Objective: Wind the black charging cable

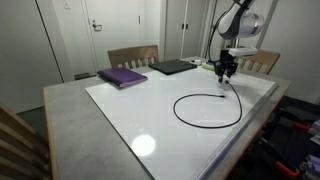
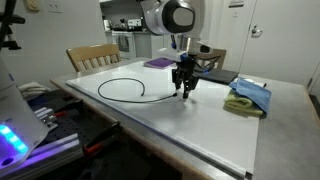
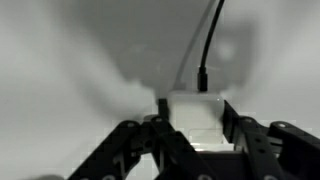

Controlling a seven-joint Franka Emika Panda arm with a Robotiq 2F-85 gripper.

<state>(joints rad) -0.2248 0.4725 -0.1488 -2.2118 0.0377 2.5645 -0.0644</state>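
Observation:
The black charging cable (image 1: pixel 175 108) lies in one wide loop on the white table top, and shows in both exterior views (image 2: pixel 99 90). One end rises from the loop to my gripper (image 1: pixel 228 70), which hangs just above the table at the far side (image 2: pixel 184 88). In the wrist view my gripper (image 3: pixel 195 128) is shut on a white adapter block (image 3: pixel 195 112). The black cord (image 3: pixel 208 45) plugs into the block's top and runs away over the table.
A purple folder (image 1: pixel 123 76) and a flat black laptop (image 1: pixel 172 67) lie at the table's far side. A blue and yellow cloth (image 2: pixel 248 97) lies near my gripper. Wooden chairs (image 1: pixel 132 56) stand along the table edge.

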